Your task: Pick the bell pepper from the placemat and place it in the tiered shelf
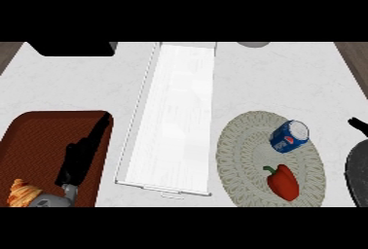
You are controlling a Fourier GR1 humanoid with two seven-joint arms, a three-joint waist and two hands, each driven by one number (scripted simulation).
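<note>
Bell pepper (283, 181): I see it lying on the round placemat (237, 155), in the near part, stem pointing up and to the left; nothing touches it.
Can (289, 136): a blue can stands upright on the same placemat, just beyond the pepper and apart from it.
Tiered shelf (173, 121): the long white shelf runs away from me down the middle of the tabletop (72, 87), just left of the placemat.
Way between: from the pepper to the shelf I see only the placemat's edge and a narrow strip of tabletop.
Left hand (81, 158): it hangs over the brown tray (28, 146) on the far left, fingers stretched out and released, holding nothing, well apart from the pepper with the shelf in between.
Right hand (358, 126): it shows only at the right edge, cut off, beside the placemat; I cannot tell whether it is released or clenched.
Croissant (23, 193): it sits in the tray's near left corner.
Far edge: a black box (72, 47) at the left and a grey round thing (253, 44) further right, both cut off.
</note>
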